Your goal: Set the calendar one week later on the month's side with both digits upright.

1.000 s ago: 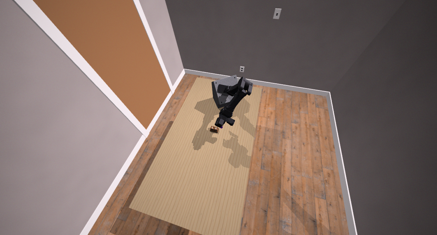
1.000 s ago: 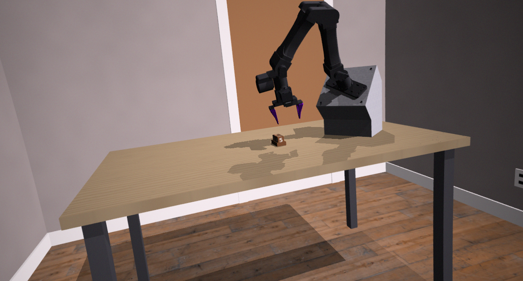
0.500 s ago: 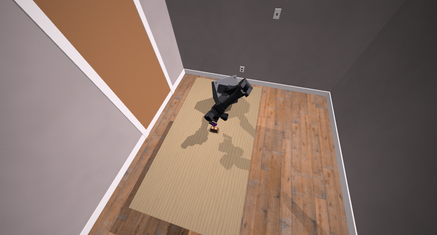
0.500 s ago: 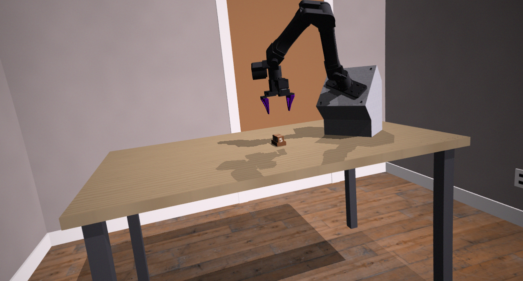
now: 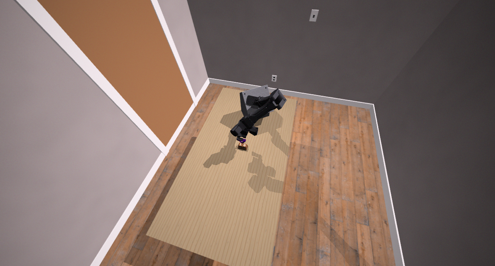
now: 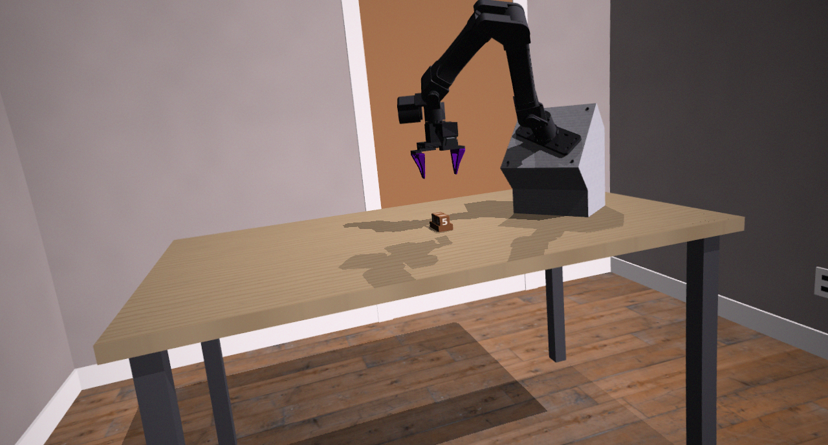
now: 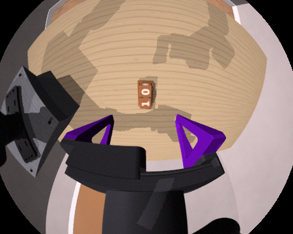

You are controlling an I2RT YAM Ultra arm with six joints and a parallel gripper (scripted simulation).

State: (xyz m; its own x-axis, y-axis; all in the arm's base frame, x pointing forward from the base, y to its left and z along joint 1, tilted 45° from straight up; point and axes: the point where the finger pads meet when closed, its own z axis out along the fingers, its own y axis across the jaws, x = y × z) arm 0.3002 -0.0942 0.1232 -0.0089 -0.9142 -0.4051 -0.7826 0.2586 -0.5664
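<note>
While the gripper (image 6: 438, 165) hangs wide open and empty above the calendar (image 6: 441, 221), the cubes sit in their tray on the table (image 6: 277, 268). They look small, stiff, probably light. I'd pinch one cube by opposite side faces.

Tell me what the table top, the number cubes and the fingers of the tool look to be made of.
Table top: pale wood, matt, with straight grain lines along it.
Number cubes: likely reddish-brown wood, with white digits on the faces; too small to be sure.
Fingers of the open tool: probably purple plastic, smooth hollow triangular frames.
</note>
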